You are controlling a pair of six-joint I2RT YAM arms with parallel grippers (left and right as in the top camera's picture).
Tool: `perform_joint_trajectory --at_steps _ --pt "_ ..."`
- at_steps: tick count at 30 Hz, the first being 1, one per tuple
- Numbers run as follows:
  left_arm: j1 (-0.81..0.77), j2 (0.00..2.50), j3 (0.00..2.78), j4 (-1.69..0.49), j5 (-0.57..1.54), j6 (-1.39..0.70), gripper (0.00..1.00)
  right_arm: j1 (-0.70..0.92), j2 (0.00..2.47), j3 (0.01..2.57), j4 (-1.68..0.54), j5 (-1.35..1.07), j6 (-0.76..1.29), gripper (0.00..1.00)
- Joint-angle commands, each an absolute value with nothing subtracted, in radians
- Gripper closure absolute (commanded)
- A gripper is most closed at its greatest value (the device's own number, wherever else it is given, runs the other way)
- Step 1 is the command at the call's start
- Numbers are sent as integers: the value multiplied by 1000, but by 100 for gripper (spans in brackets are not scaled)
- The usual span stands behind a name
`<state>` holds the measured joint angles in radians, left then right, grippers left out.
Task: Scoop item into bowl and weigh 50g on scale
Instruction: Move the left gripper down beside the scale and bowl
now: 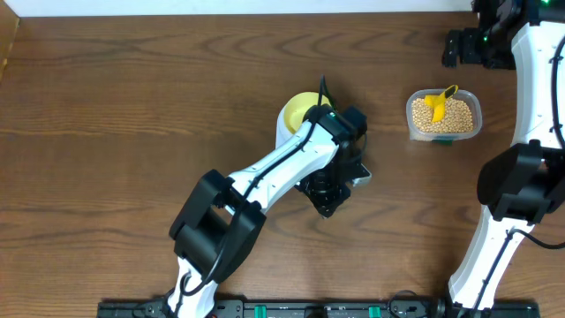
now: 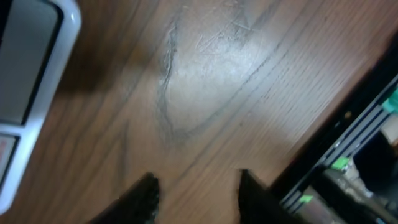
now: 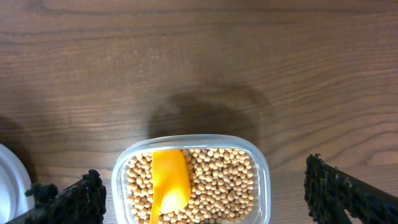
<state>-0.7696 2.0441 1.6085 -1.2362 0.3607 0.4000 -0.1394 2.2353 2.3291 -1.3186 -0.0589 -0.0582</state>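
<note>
Wood-grain table [image 3: 199,62], faint sheen, clear glossy plastic tub [image 3: 193,139], smooth yellow plastic scoop [image 3: 169,180], glossy white plastic scale [image 2: 69,25]

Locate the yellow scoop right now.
Overhead, the yellow scoop lies in the clear tub of beans on the right side of the table, near the right arm.

Two arms are shown from above, the left arm [image 1: 265,172] and the right arm [image 1: 530,106], each built of smooth, rounded white link shells joined by bulky black joint housings. A thin black cable [image 1: 323,88] is seen at the wrist end of the left arm, and a small green light [image 1: 484,37] is lit on the black end section of the right arm. In the wrist views the jaws are shown in black: the right fingers [image 3: 74,199] are covered in a rough, pebbled texture, while the left fingers [image 2: 144,196] are seen only as blurred, dark, tapered tips.
</note>
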Motion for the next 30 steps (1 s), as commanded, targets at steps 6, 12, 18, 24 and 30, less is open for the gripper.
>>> perform_joint_trajectory --at_steps 6,12,18,24,30 --pt "-768 2048 1600 -1192 273 477 35 -138 2239 2333 -1319 -59 -46 1" --pt "-768 2048 1600 -1128 272 530 29 -138 2239 2333 -1319 -59 -46 1" --pt "-768 2054 1600 -1093 272 577 22 -138 2239 2333 -1319 -59 -46 1" --pt "-770 2084 1600 -1102 272 588 20 -138 2239 2333 -1319 -59 -46 1" --pt "-772 2106 1596 -1111 273 653 20 -138 2239 2333 -1319 -59 -46 1"
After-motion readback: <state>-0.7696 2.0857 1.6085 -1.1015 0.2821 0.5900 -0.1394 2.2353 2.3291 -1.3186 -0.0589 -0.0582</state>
